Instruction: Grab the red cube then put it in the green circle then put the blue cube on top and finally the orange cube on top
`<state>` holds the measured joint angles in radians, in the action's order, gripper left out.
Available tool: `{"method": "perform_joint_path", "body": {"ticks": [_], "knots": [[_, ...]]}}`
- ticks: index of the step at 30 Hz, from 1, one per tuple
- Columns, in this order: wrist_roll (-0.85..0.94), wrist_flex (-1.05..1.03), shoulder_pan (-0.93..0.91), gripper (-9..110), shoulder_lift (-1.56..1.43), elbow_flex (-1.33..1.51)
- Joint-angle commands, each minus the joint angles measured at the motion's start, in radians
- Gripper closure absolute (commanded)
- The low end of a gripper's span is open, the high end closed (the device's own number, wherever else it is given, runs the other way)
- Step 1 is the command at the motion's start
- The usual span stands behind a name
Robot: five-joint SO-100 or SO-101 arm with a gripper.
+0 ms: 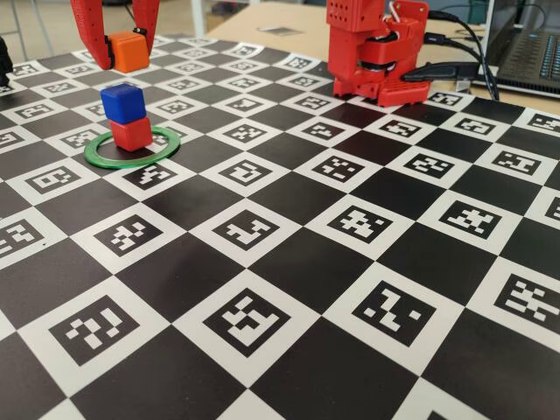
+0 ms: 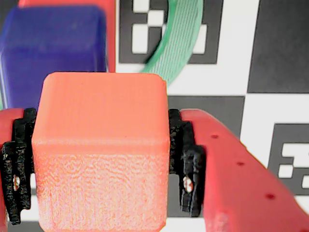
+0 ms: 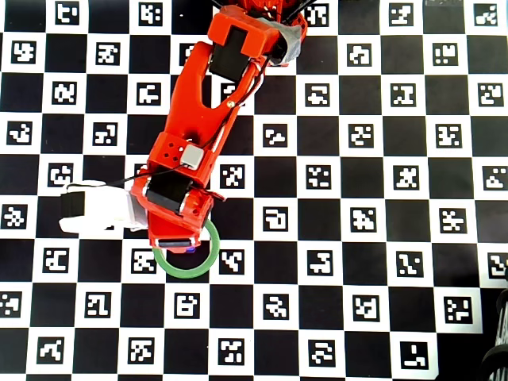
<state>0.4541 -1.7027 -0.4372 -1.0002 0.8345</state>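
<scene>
In the fixed view my gripper (image 1: 125,57) hangs at the top left, shut on the orange cube (image 1: 129,51). It is above and slightly behind a small stack. In that stack the blue cube (image 1: 122,102) rests on the red cube (image 1: 132,134), inside the green circle (image 1: 162,146). The wrist view is filled by the orange cube (image 2: 101,150), clamped between my black finger pads (image 2: 187,159). Beyond it lie the blue cube (image 2: 53,48), a strip of the red cube (image 2: 111,34) and an arc of the green circle (image 2: 181,43). From overhead, my arm hides the cubes; the green circle (image 3: 184,275) shows.
The red arm base (image 1: 376,48) stands at the back of the checkered marker board (image 1: 289,262), with cables and a laptop (image 1: 529,52) to its right. A white mount (image 3: 95,210) sticks out from the wrist in the overhead view.
</scene>
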Motion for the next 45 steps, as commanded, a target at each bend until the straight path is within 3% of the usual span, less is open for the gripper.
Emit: {"method": "perform_joint_path", "body": {"ticks": [1,45], "knots": [[-0.006,0.015,-0.011,104,-0.038,-0.118],[-0.06,0.063,0.035,104,-0.005,-0.098]]}}
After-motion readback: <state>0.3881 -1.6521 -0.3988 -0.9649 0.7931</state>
